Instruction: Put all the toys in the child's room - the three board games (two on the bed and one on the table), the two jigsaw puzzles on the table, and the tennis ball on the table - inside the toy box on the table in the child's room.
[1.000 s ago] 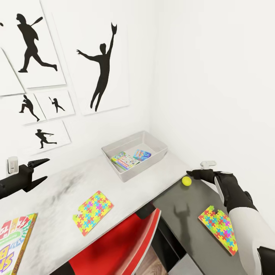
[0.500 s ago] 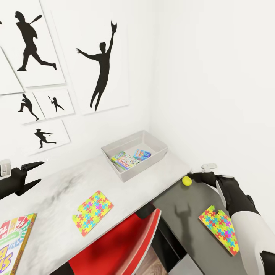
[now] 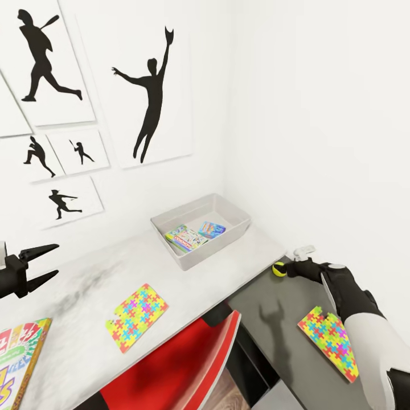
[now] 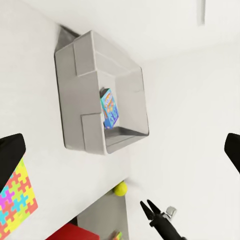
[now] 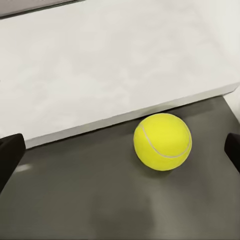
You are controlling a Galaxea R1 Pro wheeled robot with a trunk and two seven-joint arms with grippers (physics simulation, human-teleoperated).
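The yellow tennis ball [image 3: 279, 269] [image 5: 162, 141] rests on the dark lower desk, against the white table's edge. My right gripper [image 3: 289, 268] [image 5: 121, 155] is open above the ball, its fingers not yet around it. The grey toy box [image 3: 171, 253] [image 4: 75, 95] stands at the table's back and holds two board games [image 3: 185, 239] [image 3: 212, 229]. One jigsaw puzzle [image 3: 136, 309] lies on the white table, another [image 3: 329, 341] on the dark desk. A third board game [image 3: 20, 356] lies at the near left. My left gripper [image 3: 56, 260] hovers open above the table's left side.
A red chair [image 3: 182, 364] is tucked under the table between the two puzzles. White walls close the corner behind the toy box and to the right. The dark desk [image 3: 273, 330] sits lower than the white table [image 3: 85, 285].
My right gripper has moved forward toward the tennis ball. My left arm has drawn back to the left. The view has shifted a little.
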